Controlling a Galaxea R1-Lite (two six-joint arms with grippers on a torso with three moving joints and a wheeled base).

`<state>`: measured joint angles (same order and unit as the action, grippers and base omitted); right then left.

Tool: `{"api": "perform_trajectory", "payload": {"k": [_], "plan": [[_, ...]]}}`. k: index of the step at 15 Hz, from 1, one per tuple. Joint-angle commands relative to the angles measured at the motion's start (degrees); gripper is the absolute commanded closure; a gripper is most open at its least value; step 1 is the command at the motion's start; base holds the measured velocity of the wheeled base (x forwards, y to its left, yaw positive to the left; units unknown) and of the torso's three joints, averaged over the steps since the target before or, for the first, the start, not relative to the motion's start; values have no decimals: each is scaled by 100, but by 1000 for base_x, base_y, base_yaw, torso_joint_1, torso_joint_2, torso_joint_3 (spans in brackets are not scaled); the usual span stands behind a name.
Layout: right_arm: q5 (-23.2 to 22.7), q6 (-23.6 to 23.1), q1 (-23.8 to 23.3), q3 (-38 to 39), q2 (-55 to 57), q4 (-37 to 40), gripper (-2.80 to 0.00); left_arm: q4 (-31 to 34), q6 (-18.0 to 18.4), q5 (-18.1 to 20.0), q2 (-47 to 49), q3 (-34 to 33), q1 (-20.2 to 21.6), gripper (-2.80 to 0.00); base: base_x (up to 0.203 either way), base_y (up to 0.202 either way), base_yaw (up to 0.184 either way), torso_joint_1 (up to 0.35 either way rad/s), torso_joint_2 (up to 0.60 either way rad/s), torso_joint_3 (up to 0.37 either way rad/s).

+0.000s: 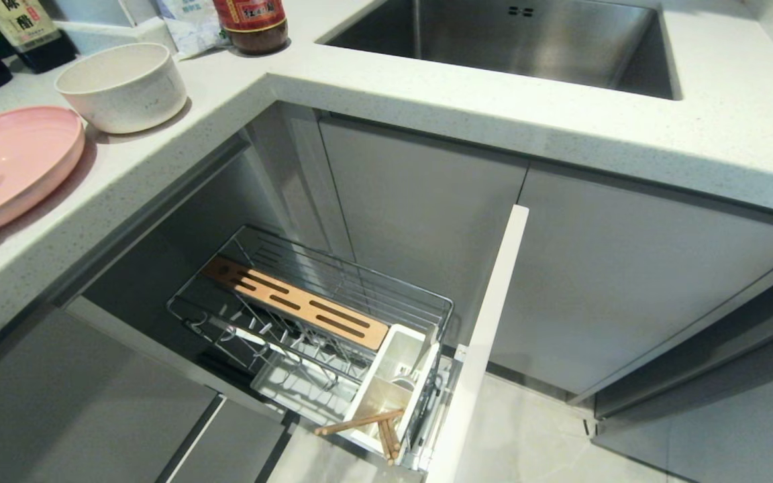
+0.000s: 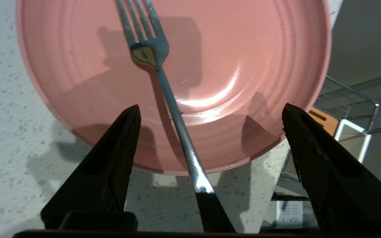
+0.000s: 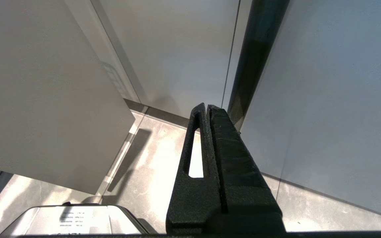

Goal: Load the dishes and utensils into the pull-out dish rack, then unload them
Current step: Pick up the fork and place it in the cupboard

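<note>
- Slim silver metal fork [image 2: 164,82] lies on the wide pale-pink round plate [image 2: 243,59] on the white speckled countertop [image 1: 427,114]; tines over the plate, handle running out past the rim toward the left gripper [image 2: 210,115], so long axis runs gripper-to-plate
- Left gripper: jaws spread wide either side of the handle, gripping nothing
- Cream speckled bowl [image 1: 121,87] sits just beside the plate
- Light-brown wooden chopsticks [image 1: 370,422] lie tilted in the white plastic utensil cup [image 1: 393,376] of the chrome wire pull-out rack [image 1: 306,302]
- Progress, my read: fork, plate & bowl out on the counter, chopsticks left in the rack
- Right gripper [image 3: 208,109] hangs by the cabinet fronts w/ jaws pressed together, empty
</note>
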<state>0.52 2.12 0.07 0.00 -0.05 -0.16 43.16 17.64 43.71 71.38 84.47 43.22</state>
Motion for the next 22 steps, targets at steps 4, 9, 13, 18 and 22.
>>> {"api": "perform_trajectory", "payload": {"k": [4,9,13,18,22], "plan": [[0,5,1,0,5,-2,0,8,11,-753,16,-1,-323,-280,0,0,0,0,0,0],[0,-1,1,0,5,-2,0,-1,20,-803,16,-1,-358,-280,0,0,0,0,0,0],[0,-1,1,0,5,-2,0,-1,29,-820,16,-42,-385,-280,0,0,0,0,0,0],[0,-1,1,0,5,-2,0,-1,121,-820,25,-86,-391,-280,0,0,0,0,0,0],[0,-1,1,0,5,-2,0,-10,134,-820,25,-106,-394,-280,0,0,0,0,0,0]]}}
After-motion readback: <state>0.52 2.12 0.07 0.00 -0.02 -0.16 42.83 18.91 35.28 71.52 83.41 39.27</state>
